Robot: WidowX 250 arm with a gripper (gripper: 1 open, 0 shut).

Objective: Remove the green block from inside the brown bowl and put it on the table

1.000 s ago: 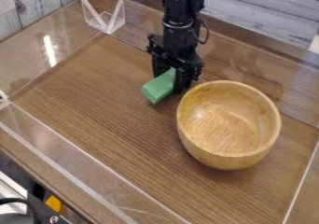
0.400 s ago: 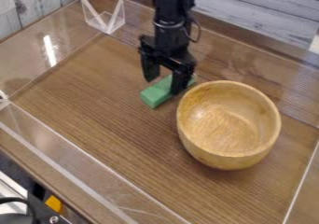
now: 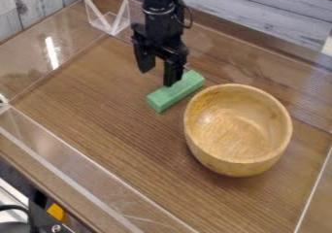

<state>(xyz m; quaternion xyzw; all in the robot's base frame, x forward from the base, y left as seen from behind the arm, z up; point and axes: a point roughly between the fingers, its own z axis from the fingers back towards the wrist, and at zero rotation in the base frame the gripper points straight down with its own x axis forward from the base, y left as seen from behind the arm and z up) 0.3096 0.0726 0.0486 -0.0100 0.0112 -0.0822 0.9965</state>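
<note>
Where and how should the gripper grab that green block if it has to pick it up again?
Best to grip the green block by its two long sides near the middle, coming from above. It lies flat on the table, slim and elongated, slanting. The brown bowl is close on one side, so that fingertip probably needs care.

Your black arm reaches down from the top edge of the frame, and your gripper (image 3: pixel 161 64) hangs open, fingers pointing downward, in the upper middle.
</note>
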